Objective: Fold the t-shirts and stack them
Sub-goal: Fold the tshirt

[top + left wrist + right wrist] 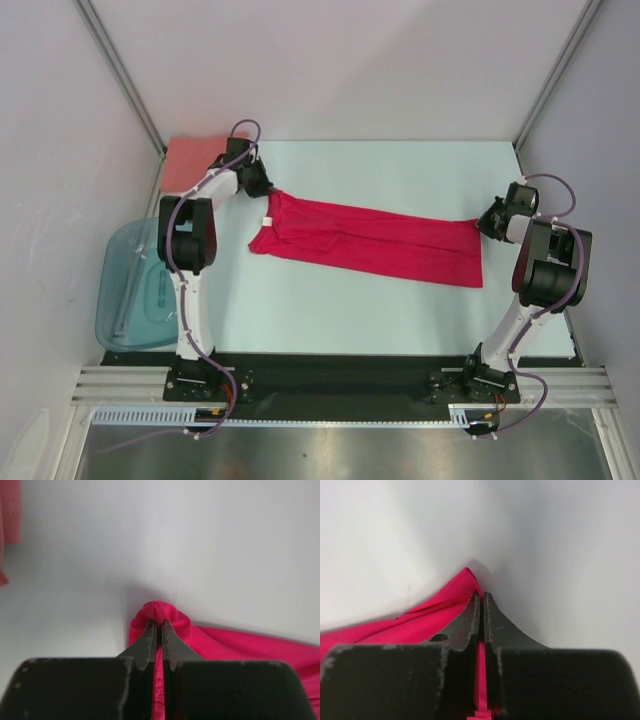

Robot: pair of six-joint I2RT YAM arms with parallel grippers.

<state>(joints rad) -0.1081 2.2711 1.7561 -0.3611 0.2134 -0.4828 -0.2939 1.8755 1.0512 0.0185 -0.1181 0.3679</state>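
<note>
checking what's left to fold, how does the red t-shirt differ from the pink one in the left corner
The red t-shirt is bright crimson, the pink t-shirt paler salmon.
The red one lies stretched long across the table; the pink one is a compact corner patch.
The left pincer and right pincer each pinch an end of the red one; neither holds the pink one.
Both are cloth.

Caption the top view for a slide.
Left gripper and right gripper pinch opposite ends of the red shirt; pink shirt lies far left.
</note>
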